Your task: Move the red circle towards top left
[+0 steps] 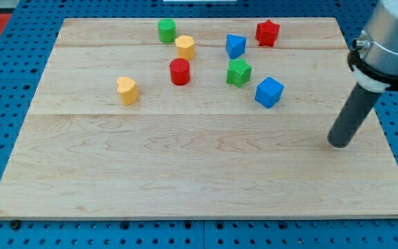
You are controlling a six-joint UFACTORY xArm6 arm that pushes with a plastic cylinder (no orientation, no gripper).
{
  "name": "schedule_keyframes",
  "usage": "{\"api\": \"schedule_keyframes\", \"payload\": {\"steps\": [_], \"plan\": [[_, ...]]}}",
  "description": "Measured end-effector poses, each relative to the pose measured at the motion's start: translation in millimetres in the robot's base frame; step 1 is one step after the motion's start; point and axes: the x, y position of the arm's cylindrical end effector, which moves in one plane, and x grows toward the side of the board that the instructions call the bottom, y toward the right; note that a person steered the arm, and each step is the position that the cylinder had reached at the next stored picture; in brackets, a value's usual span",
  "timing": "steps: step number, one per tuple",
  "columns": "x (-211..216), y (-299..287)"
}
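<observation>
Red circle [179, 71] upright, my tip [338, 143] well right

My tip [338, 143] stood at the view's right, well apart from every block, with bare wooden board [185, 180] across the whole lower half. Between it and the red circle [179, 72] stood the blue cube [269, 92] and green star [239, 72]. Above the circle, the yellow block [184, 47] sat close and the green cylinder [166, 30] just beyond, crowding that way.
</observation>
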Motion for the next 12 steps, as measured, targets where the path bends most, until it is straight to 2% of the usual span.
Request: {"api": "schedule_keyframes", "payload": {"steps": [1, 2, 3, 4, 5, 7, 8, 9, 10, 11, 12], "plan": [[-43.3, -15.6], [-55.4, -116.7], [-90.9, -193.3], [-107.8, -210.8], [-135.4, -191.0], [-142.1, -199.4], [-143.7, -219.0], [-161.4, -262.5], [-224.5, -302.2], [-209.5, -342.3], [-190.0, -308.5]]}}
